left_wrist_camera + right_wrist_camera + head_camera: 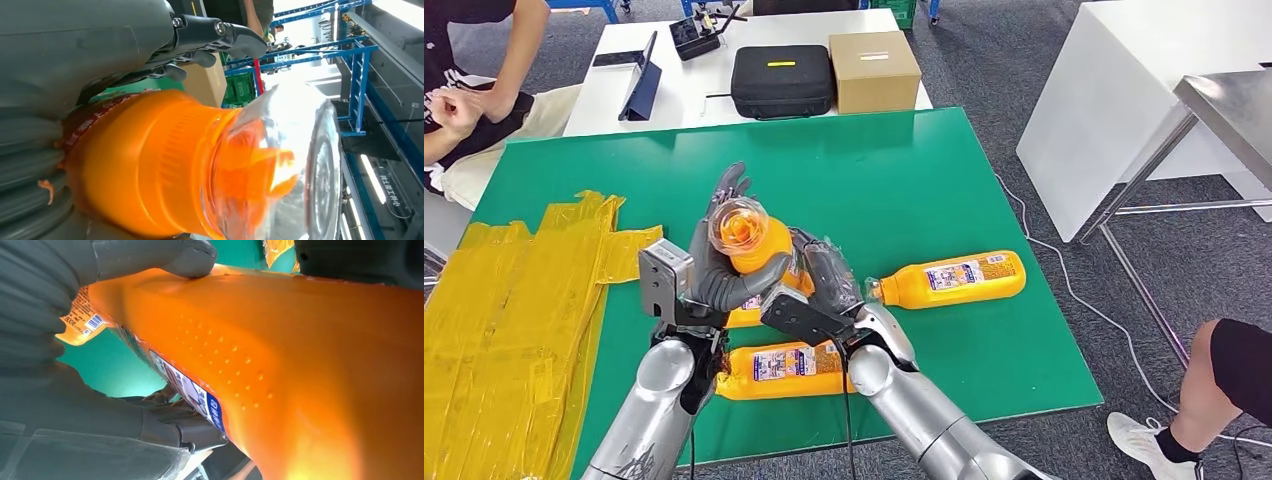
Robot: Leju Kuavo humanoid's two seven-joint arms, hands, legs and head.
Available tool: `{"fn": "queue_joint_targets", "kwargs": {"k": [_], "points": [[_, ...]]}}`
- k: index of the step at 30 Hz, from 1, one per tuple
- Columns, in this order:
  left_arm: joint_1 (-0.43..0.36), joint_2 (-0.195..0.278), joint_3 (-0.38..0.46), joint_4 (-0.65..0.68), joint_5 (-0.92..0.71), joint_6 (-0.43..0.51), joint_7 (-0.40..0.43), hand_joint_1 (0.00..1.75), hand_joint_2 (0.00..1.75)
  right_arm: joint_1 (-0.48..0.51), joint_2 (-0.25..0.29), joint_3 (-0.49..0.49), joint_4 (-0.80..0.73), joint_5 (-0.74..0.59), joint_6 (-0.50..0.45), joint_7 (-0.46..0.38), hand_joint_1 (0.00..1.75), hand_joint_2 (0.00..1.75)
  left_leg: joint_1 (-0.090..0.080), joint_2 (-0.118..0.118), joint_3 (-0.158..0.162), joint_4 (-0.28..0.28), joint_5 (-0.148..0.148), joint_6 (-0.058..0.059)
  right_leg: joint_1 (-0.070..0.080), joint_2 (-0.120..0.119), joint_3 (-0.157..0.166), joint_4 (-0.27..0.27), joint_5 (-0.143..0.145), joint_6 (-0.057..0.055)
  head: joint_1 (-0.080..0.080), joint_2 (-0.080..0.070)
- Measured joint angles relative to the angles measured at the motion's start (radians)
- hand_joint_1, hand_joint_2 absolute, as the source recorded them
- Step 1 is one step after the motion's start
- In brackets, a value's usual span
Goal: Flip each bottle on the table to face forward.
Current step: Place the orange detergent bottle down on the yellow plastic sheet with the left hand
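Over the green table (879,170) I hold one orange bottle (752,240) raised, its clear cap tipped up toward my head. My left hand (714,272) is open against the bottle near its neck, and in the left wrist view the orange shoulder and clear cap (280,165) sit right against that hand (75,60). My right hand (824,290) grips the lower body; the right wrist view shows the orange side and label (310,355) with the thumb (190,257) pressed on it. A second bottle (949,278) lies on its side to the right. A third (779,365) lies near the front edge, under my arms.
Crumpled yellow sheeting (524,290) covers the table's left part. Behind stands a white table with a black case (782,80), a cardboard box (874,70) and a tablet (639,85). A person (464,95) sits at the far left; another person's leg (1229,385) is at the right.
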Motion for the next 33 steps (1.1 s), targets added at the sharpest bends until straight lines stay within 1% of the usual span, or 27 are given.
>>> {"fn": "queue_joint_targets", "kwargs": {"k": [6,11,26,33], "points": [[0.013,0.001,0.013,-0.003,-0.037,0.042,-0.015,0.00,1.75,-0.001,0.000,0.018,-0.002,-0.041,0.039,0.006,1.75,1.75,0.000,0.000,0.000,0.000,0.000,0.000,0.000,0.000,0.000,0.000,0.000,0.000,0.000,0.000],[0.018,0.001,0.023,-0.003,-0.055,0.066,-0.024,0.00,1.75,0.000,-0.008,0.035,-0.019,-0.066,0.045,0.004,1.75,1.75,0.000,0.000,0.000,0.000,0.000,0.000,0.000,0.000,0.000,0.000,0.000,0.000,0.000,0.000],[0.032,0.006,0.042,-0.002,-0.057,0.070,-0.026,0.00,1.75,-0.001,-0.016,0.064,-0.076,-0.085,0.043,-0.006,1.75,1.75,0.000,0.000,0.000,0.000,0.000,0.000,0.000,0.000,0.000,0.000,0.000,0.000,0.000,0.000],[0.033,0.006,0.044,0.007,-0.065,0.070,-0.026,0.00,1.75,-0.002,-0.019,0.064,-0.101,-0.092,0.005,-0.007,1.75,1.75,0.000,0.000,0.000,0.000,0.000,0.000,0.000,0.000,0.000,0.000,0.000,0.000,0.000,0.000]]}}
